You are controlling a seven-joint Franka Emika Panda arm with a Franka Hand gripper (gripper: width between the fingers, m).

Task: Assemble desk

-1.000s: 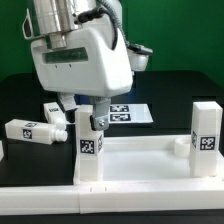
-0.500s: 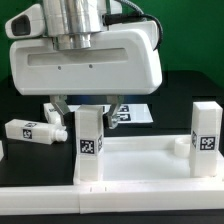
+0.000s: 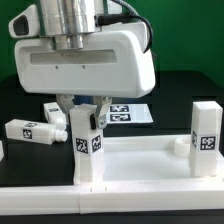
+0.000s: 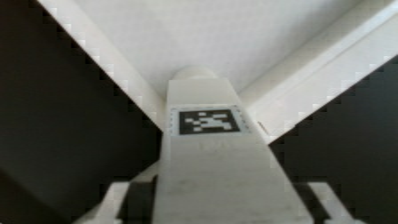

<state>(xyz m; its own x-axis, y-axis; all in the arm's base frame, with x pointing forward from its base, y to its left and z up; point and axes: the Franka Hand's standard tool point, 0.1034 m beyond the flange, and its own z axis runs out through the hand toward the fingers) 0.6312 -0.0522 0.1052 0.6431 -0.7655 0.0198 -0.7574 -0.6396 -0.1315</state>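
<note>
The tool [image 3: 83, 112] pinches the top of the upright leg [image 3: 90, 150] directly beneath it at the panel [image 3: 140, 165] corner; a slipping or off-axis grip could seat that leg crooked or topple it.

Four tagged legs: the gripped leg [image 3: 90, 150] in the gripper [image 3: 87, 120], a standing leg [image 3: 206, 138] well apart from it, a near lying leg [image 3: 53, 110] just beside it, a far lying leg [image 3: 33, 130] farther off; one desk panel [image 3: 140, 172]; one marker board [image 3: 133, 114].

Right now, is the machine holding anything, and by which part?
Its fingers appear to clamp the upright leg near its top, on opposite sides.
</note>
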